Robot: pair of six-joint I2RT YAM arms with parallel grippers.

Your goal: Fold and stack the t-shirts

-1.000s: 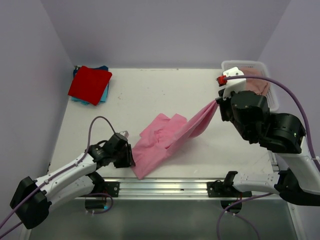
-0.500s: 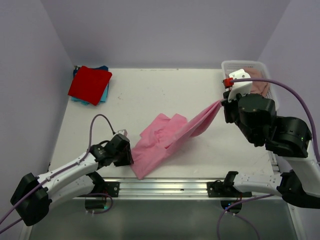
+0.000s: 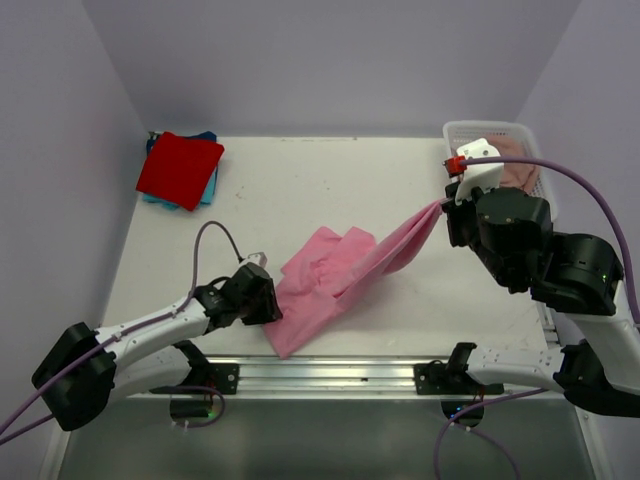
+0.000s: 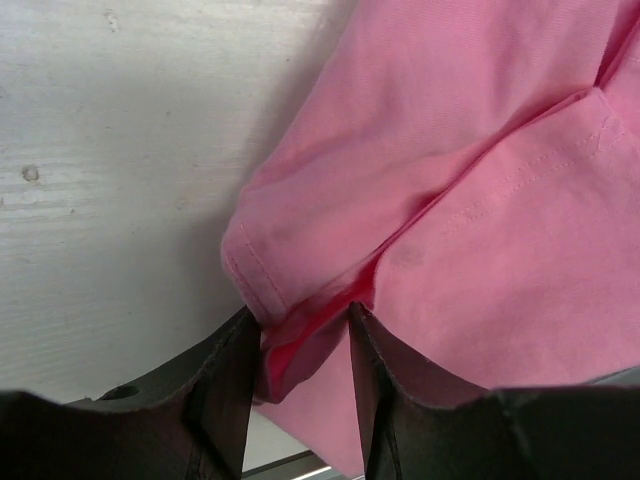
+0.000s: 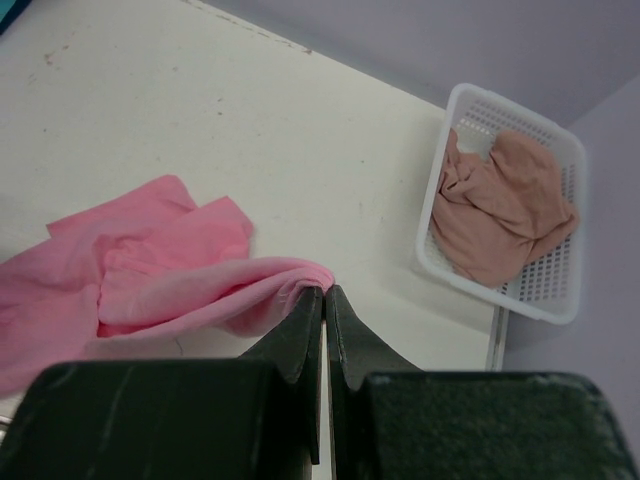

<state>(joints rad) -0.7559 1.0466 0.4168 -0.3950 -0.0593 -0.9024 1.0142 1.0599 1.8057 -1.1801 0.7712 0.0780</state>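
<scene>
Pink t-shirt (image 3: 325,270) crumpled mid-table, toward the near edge. Left gripper (image 4: 300,330) closing on its near-left hem; right gripper (image 5: 325,300) closed on its lifted right end, near the basket (image 5: 540,295).

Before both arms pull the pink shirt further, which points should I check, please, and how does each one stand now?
1. Left gripper shut on the pink fabric t-shirt: not ok, it is still closing on the hem.
2. Right gripper shut on the same shirt: ok, fabric is bunched in its grip.
3. Shirt lying flat on the white table: not ok, it is crumpled and its right end is lifted.
4. Matching corners held: cannot tell.
5. Folded red t-shirt apart from the pink one: ok, it lies at the far left corner.
</scene>
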